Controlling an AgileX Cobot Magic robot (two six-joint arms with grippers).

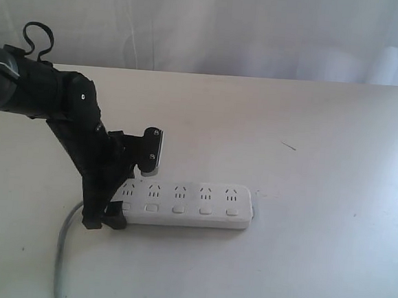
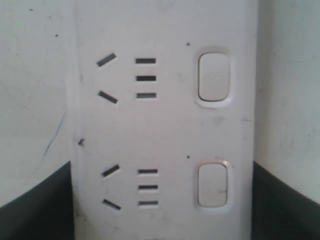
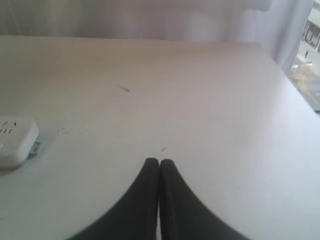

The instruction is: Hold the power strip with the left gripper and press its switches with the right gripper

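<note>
The white power strip (image 1: 188, 203) lies flat on the table with its row of switches (image 1: 179, 209) along the near side. Its grey cord (image 1: 64, 242) runs off the left end. My left gripper (image 1: 111, 208) straddles that end, shut on the strip. In the left wrist view the black fingers (image 2: 35, 210) press both long edges of the strip (image 2: 165, 130), and two switches (image 2: 214, 77) show between them. My right gripper (image 3: 159, 162) is shut on nothing above bare table, with the strip's far end (image 3: 15, 140) off to one side. The right arm is out of the exterior view.
The pale table (image 1: 324, 131) stretches to the right of the strip, with a small dark mark (image 1: 290, 146) on it. A white curtain (image 1: 229, 27) hangs behind the far edge. A window (image 3: 310, 50) shows past the table's corner.
</note>
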